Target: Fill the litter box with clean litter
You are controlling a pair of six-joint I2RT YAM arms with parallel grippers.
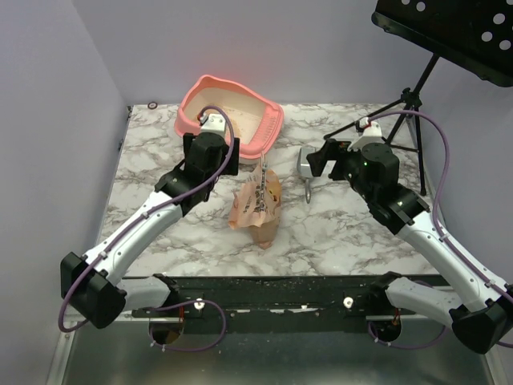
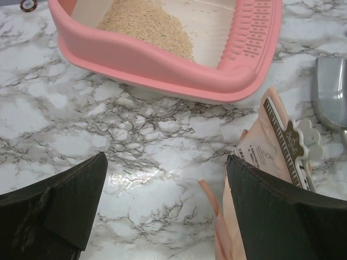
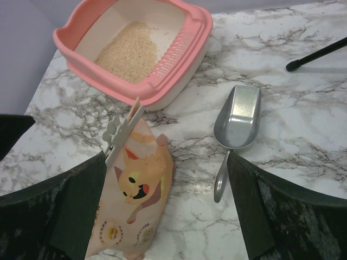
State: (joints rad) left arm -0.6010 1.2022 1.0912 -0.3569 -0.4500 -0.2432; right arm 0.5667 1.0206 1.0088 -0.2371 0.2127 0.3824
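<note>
My left gripper [image 2: 165, 157] hangs wide open and empty. Just ahead of it sits the salmon-pink plastic litter box [image 2: 162, 65], with a small mound of beige clean litter [image 2: 146, 24] covering part of its floor. My right gripper [image 3: 166, 157], also spread and empty, hovers over the clipped peach cat-print bag [image 3: 135, 189] and the grey metal scoop [image 3: 238, 116]. Most of the filling looks left to do.

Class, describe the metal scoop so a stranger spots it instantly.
Start at the large salmon-pink plastic litter box on the marble table. Right of its near corner, beside the orange cat-print pouch, lies the grey metal scoop: the only shiny, thin-handled thing.
</note>
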